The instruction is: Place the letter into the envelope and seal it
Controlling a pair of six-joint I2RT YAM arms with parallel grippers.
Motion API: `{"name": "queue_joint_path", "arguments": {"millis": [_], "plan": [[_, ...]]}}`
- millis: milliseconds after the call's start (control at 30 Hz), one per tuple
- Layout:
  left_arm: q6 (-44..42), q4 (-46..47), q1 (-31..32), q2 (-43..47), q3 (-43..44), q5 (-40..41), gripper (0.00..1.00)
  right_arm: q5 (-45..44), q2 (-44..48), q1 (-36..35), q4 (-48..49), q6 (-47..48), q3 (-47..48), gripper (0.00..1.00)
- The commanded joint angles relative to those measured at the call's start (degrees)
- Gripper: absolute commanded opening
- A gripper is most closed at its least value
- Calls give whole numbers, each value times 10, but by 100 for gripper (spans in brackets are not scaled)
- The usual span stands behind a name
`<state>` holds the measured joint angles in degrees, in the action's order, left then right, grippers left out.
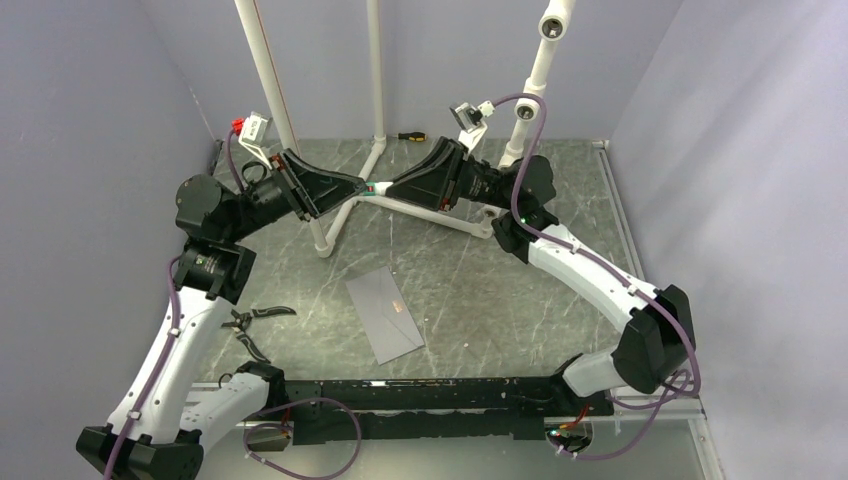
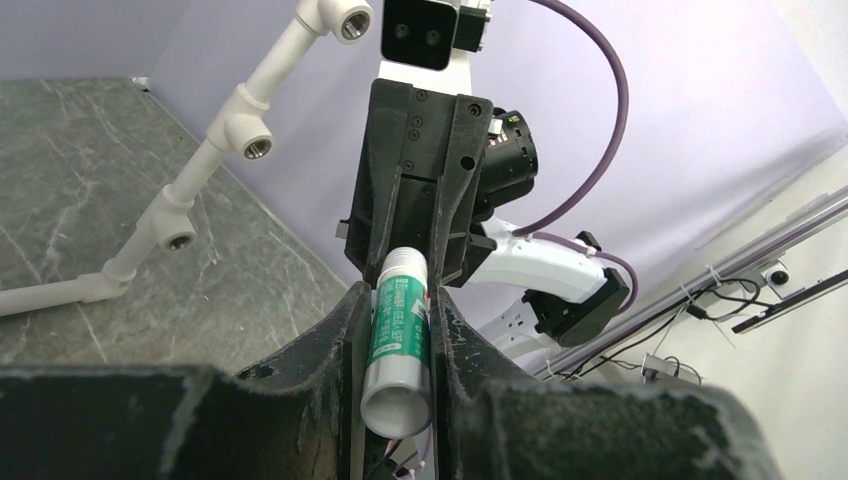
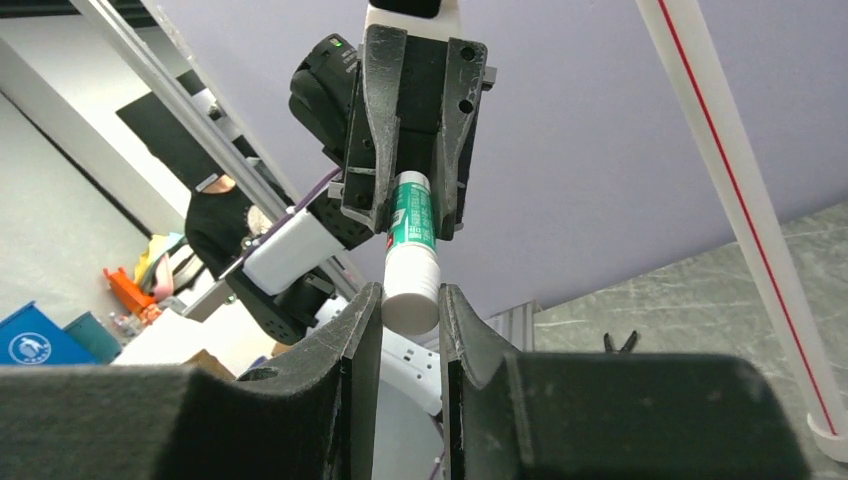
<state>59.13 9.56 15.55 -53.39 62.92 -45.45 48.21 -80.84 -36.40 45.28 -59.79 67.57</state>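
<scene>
Now, both arms meet high over the back of the counter (image 1: 500,300), nose to nose, with one glue stick (image 3: 411,235) bridging them. The left tool (image 2: 398,295) is clamped on the green-labelled body, and the right tool (image 3: 410,295) pinches the white cap end. Neither is free.

Down below, the envelope (image 1: 383,316) lies flat and alone mid-counter, turned at an angle, well apart from both tools. The letter I can't pick out on its own. There's a small tan fleck on the envelope's face, too small to say what it is, so the letter may already be tucked inside.

As for handling, the stick looks like a rigid, smooth plastic cylinder, light and liable to twist or slip in flat pads. Gripping mid-body on one side and squarely on the cap on the other looks right for a straight pull apart.

The envelope is the touchy one. It's thin, light and floppy, and likely to skate on that smooth marbled top under any sideways rub. My call is to pin a corner or edge with one tool, keep the glue strokes short along the flap edge, then press the flap down along its fold.
</scene>
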Motion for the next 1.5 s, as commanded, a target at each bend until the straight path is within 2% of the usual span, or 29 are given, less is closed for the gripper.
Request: {"name": "queue_joint_path", "arguments": {"millis": [0, 300, 700, 967, 1100, 1367, 1467], "plan": [[-19, 14, 6, 7, 20, -35, 3, 11, -6, -6, 60, -39, 21, 0], [-29, 38, 6, 2, -4, -55, 2, 85, -40, -22, 53, -51, 63, 0], [-108, -29, 9, 2, -37, -50, 3, 40, -100, -59, 132, -130, 99, 0], [-119, -49, 9, -7, -50, -45, 3, 28, -112, -82, 119, -120, 114, 0], [-131, -69, 9, -13, -46, -40, 2, 29, -121, -91, 142, -131, 123, 0], [-101, -17, 10, -31, -62, -43, 2, 19, -144, -109, 177, -150, 141, 0], [-106, -30, 10, -33, -66, -37, 3, 13, -146, -112, 192, -157, 146, 0]]}}
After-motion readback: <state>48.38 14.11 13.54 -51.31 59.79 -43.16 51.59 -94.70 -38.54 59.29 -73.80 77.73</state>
